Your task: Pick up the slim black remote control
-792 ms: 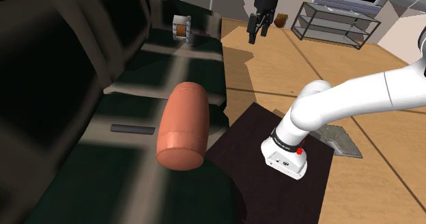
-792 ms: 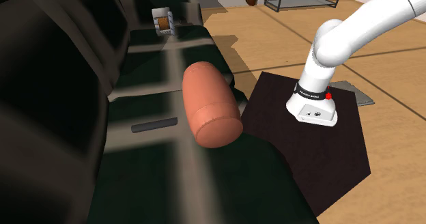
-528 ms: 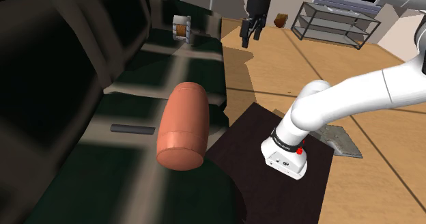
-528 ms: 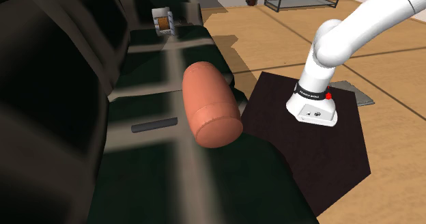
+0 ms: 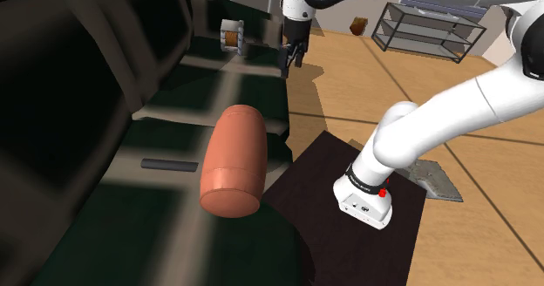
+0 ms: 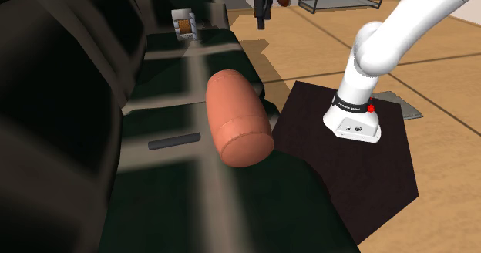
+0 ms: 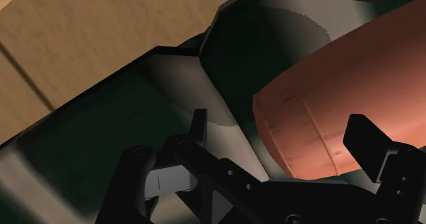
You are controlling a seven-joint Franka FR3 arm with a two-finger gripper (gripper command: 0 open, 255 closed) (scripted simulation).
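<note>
A wooden floor (image 5: 488, 180) runs under everything, and along it stands a big dark sofa (image 5: 87, 110). My arm rises from a dark box (image 5: 349, 232) set against the sofa's front. An orange-brown round cushion (image 5: 232, 160) lies across the seat, nearer my fingers than anything else on it.

The shoulder view and the second exterior view give me the whole seat. In them the slim black remote (image 5: 169, 165) lies flat just beside the cushion, on the side away from the box and well apart from my fingers. They also put my gripper (image 5: 290, 57) in the air over the sofa's outer edge, touching nothing.

The wrist view gives me what those two are too far off to tell. My fingers (image 7: 199, 123) stand wide apart, released, with nothing between them. The cushion's flat end and the dark seat lie beyond the tips.
</note>
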